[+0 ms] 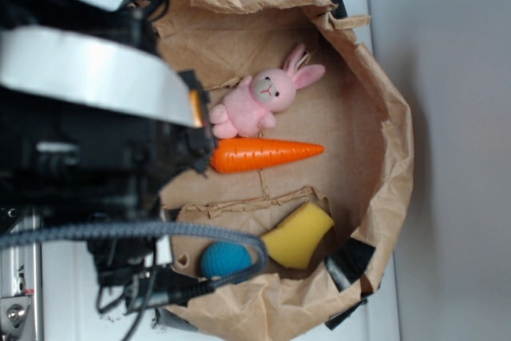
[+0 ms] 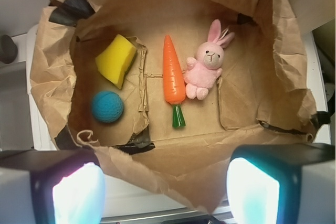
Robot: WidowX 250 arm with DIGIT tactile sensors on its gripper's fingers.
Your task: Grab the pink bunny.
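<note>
The pink bunny point(image 2: 206, 65) lies in the brown paper bag point(image 2: 47, 51), touching the toy carrot point(image 2: 173, 75) — the fingers point(image 2: 79, 195) are wide apart, holding nothing.

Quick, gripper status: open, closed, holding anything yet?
Gripper: open and empty, fingers spread wide, above the paper bag's near rim; the pink bunny lies untouched inside.

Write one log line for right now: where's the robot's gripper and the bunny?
gripper: open, above bag edge, holding nothing | pink bunny: lying in paper bag, beside carrot | grab: not started
</note>
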